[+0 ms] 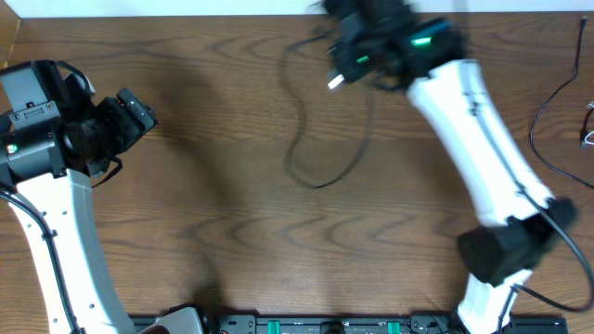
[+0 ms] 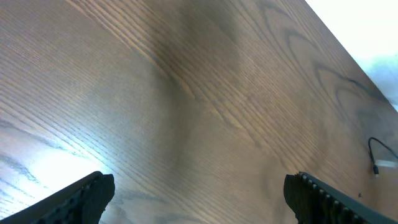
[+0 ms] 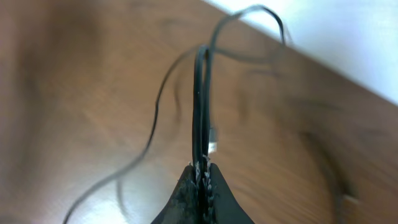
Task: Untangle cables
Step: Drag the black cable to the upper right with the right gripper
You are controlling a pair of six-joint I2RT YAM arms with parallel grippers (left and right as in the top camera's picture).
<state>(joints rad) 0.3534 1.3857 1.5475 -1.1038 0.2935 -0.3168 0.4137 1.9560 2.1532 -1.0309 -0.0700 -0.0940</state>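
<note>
Right pincer (image 3: 202, 173) is clamped tight on the black cable (image 3: 200, 106) — a couple of strands run straight out ahead of its tips, and the rest hangs in a loose loop above the table (image 1: 186, 232). Left pincer (image 2: 199, 190) gapes wide, holding nothing. My take: pull slow and steady so the loop slides open — yanking could knot it.

Fills nearly the whole scene: dark brown wooden table (image 1: 232, 250), wavy grain running left to right. Lies beyond the far edge: a pale white strip (image 1: 167, 7), spanning left to right. Runs along the near edge: a black rail (image 1: 306, 327) dotted with small green pieces. Dims the wood at left: soft shadow.
</note>
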